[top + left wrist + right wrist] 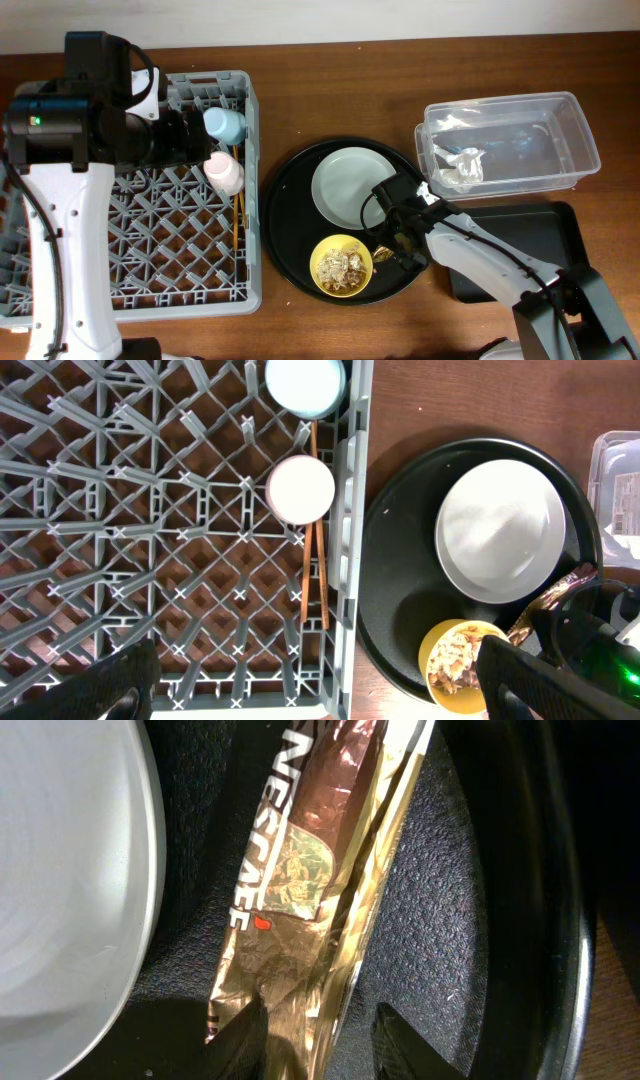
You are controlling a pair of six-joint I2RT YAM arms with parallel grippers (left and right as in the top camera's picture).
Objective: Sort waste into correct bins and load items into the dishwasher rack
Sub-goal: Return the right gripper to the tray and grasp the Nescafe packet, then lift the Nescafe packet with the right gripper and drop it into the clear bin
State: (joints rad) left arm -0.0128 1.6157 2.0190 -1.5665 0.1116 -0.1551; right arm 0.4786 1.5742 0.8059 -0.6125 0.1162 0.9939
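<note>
right fingers (405,1042) astride gold-brown wrapper (310,870)

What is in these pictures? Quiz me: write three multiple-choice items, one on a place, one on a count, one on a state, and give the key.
1. Where is the tissue?
A in the clear tub
B in the rack
C in the yellow bowl

2. How many cups stand in the rack?
A one
B two
C four

3. What state is the yellow bowl in?
A empty
B holding food scraps
C upside down

Key:
1 A, the tissue lies inside the clear tub at the upper right.
2 B, a blue cup and a pink cup sit along the rack's right side.
3 B, the bowl is upright with food scraps in it.
</note>
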